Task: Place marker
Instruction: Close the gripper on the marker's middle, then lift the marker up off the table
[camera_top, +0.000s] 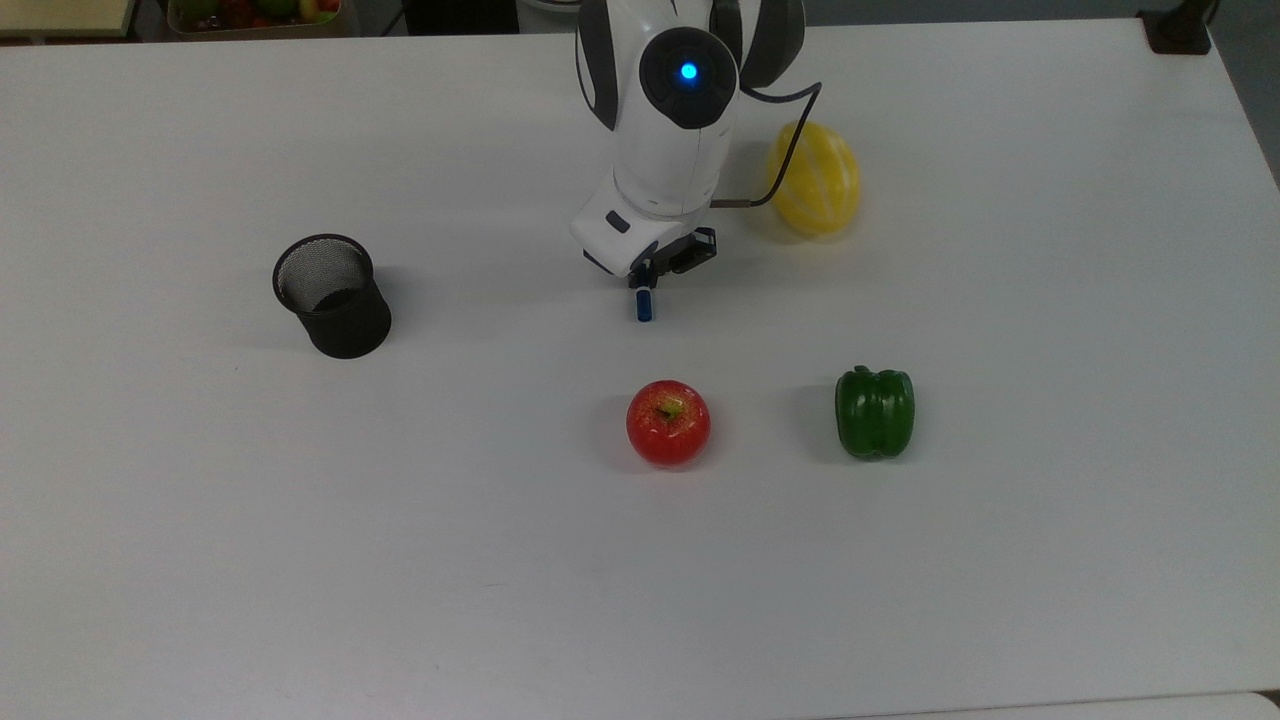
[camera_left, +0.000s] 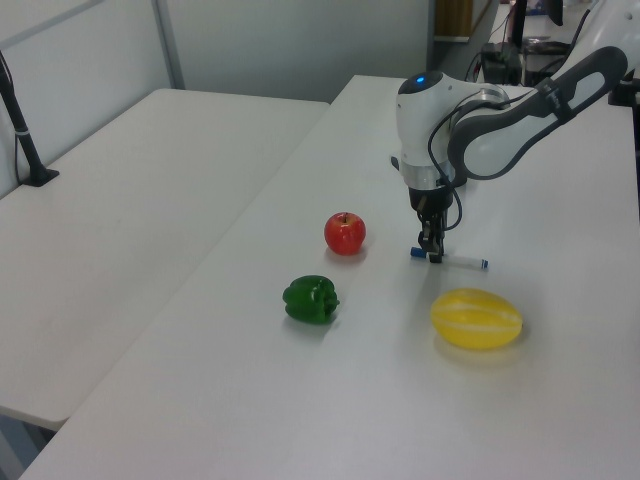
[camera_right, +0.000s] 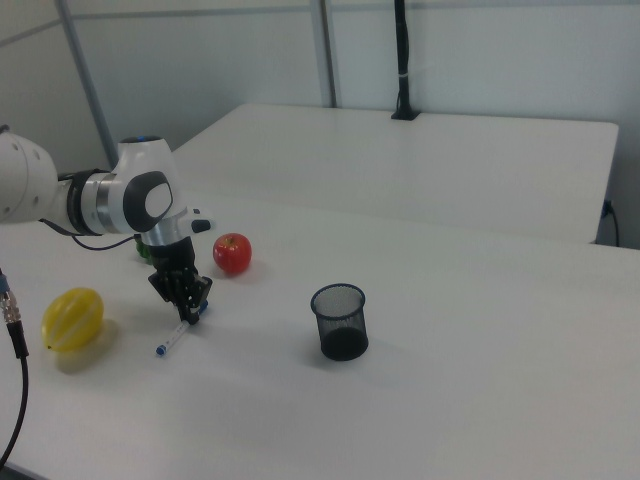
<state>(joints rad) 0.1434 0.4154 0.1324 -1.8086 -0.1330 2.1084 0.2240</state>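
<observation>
Jaws: closed on the marker – near its capped end.
Marker: low over the worktop, roughly level.

One white table carries the lot. On it there is one marker out toward the middle, one black mesh cup nearer the top view's left edge, one red apple, one green bell pepper and one yellow melon toward the top view's far edge. One robot arm reaches in over that far edge, bearing one gripper.
</observation>
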